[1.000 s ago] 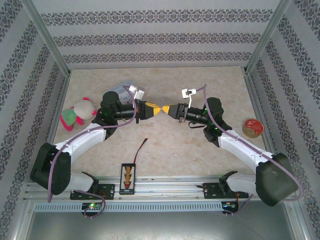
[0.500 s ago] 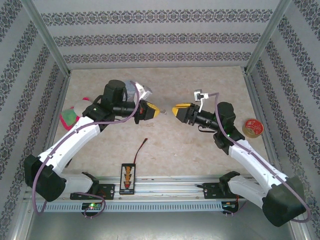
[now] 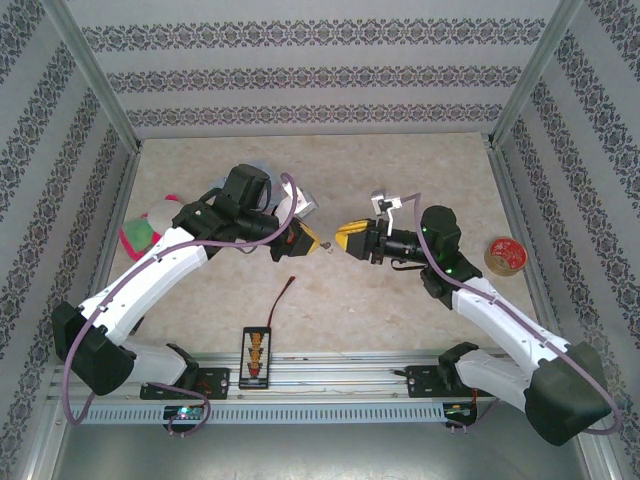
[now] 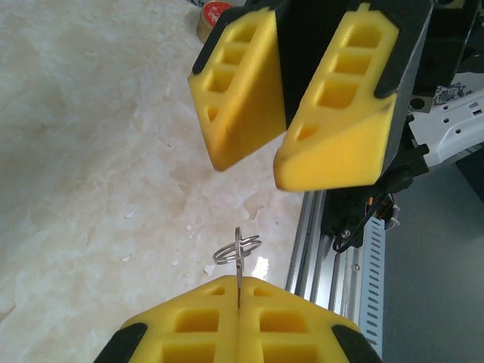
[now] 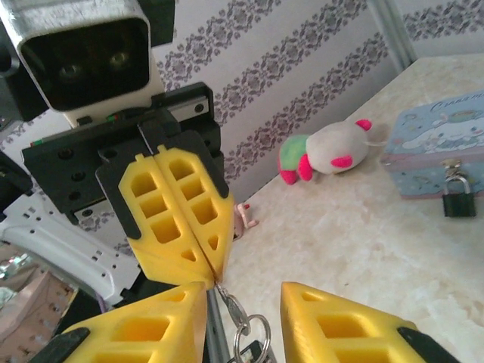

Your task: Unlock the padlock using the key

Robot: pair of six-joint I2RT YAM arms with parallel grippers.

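One key gripped by left end effector (image 5: 210, 274); right end effector (image 4: 276, 170) spread nr it (image 4: 238, 261) — padlock (image 5: 457, 200) on tin (image 5: 435, 155).

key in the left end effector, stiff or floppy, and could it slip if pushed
The key looks like thin flat metal, so probably stiff and light. Only its end is pinched in the shut left end effector, so a sideways push might pivot it. The rings on it would likely swing loose.

Plush toy (image 3: 143, 230) left; tape roll (image 3: 505, 255) right; black strip (image 3: 256, 356) near front rail.
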